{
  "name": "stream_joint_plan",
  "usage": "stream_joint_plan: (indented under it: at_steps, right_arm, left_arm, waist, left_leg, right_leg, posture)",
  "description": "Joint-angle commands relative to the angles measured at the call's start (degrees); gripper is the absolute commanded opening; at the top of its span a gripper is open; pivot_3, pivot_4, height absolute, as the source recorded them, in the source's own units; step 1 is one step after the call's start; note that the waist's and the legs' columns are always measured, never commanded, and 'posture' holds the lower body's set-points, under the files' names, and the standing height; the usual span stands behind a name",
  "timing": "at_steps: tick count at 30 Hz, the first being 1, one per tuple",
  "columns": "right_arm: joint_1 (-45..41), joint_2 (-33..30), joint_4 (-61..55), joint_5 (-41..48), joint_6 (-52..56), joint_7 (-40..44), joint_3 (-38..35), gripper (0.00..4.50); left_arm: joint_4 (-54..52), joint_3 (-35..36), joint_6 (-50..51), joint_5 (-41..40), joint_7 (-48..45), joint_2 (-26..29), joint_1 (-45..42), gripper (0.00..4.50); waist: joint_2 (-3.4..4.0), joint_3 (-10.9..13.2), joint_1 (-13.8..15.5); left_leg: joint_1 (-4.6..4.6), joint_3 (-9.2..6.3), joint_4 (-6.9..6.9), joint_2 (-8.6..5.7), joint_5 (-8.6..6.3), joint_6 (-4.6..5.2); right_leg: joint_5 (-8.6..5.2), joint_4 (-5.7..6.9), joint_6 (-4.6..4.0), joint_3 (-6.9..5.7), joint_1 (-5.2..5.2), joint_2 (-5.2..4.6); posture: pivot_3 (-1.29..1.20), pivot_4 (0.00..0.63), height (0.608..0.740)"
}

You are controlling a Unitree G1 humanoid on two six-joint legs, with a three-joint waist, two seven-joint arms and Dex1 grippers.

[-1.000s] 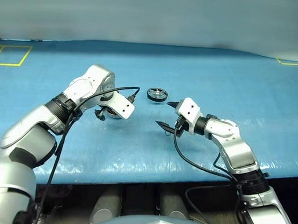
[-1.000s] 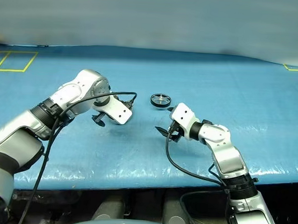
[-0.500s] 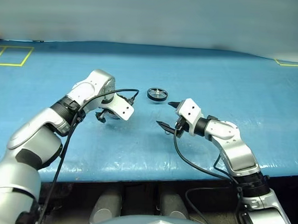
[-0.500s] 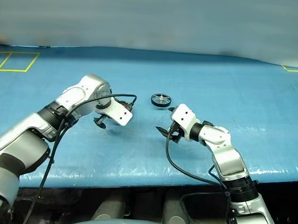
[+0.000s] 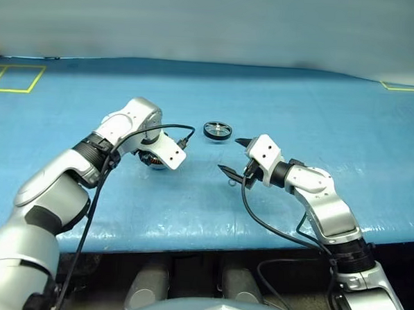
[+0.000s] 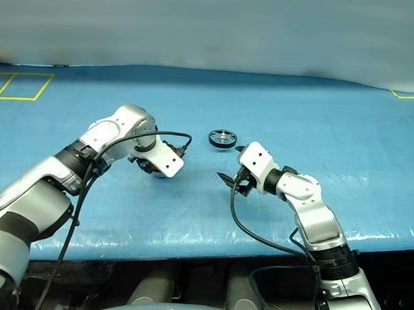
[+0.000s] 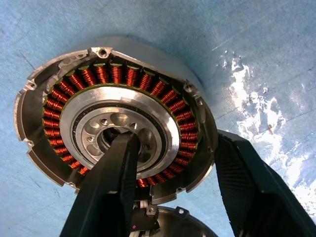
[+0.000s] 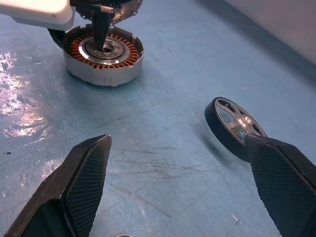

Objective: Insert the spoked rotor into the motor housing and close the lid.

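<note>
While you look over the blue surface [image 5: 320, 112], you see the motor housing [image 7: 116, 116] resting on it under the left pincer [image 7: 173, 192]. This pincer points down at the housing: one black finger [image 7: 111, 192] is inside the central hole of the silver hub, and the other finger stands outside the housing wall, so the wall with the copper windings lies between them. The two fingers straddle that wall, but you cannot tell if they press on it or are only near it. The lid [image 7: 173, 224] is folded open and lies flat beside the housing, joined at the rim near the fingers.

The spoked rotor [image 5: 218, 130] lies on the surface a little farther from you, between the two arms and apart from the housing. In the right wrist view it sits just beside one finger of the right pincer [image 8: 190, 182], and you cannot tell there if they touch. The right pincer is wide and holds nothing; it hovers near the surface and points toward the housing.

You can read no brand, label or writing on any part. Yellow line markings [image 5: 16, 78] are painted at the far corners of the surface.
</note>
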Motion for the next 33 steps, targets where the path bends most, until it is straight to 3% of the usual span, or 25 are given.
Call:
stream_joint_plan:
  at_steps: [1,12,33]
  right_arm:
    - [-0.13,0.07,-2.41,0.60,-0.86,-0.92,-2.07,4.50]
    - [0.52,0.18,-2.07,0.35,-1.86,-2.21,-2.90,4.50]
    - [6.24,-0.99,-3.98,-1.12,-2.94,-6.18,-6.31,4.50]
  left_arm:
    - [1.02,-0.38,-4.15,1.32,0.72,1.60,1.75,1.90]
    - [1.12,0.40,-22.02,4.79,12.73,2.03,-2.84,1.90]
    - [-9.38,1.64,-35.10,0.64,16.95,-1.14,-1.62,1.90]
  waist:
    - [0.01,-0.01,0.00]
    - [0.03,-0.02,0.98]
    - [-0.02,0.02,0.93]
  left_leg:
    - [0.01,0.00,0.00,0.00,0.00,0.00]
    - [-0.01,-0.01,0.10,0.00,0.01,-0.01]
    - [-0.23,0.06,0.10,-0.04,-0.04,0.07]
  right_leg:
    - [0.00,0.00,0.00,0.00,0.00,0.00]
    - [0.01,0.03,0.02,-0.01,0.04,-0.02]
    - [0.05,-0.06,0.09,0.00,-0.12,-0.05]
  posture:
    - [0.00,0.150,0.740]
    - [0.00,0.150,0.740]
    - [0.00,0.150,0.740]
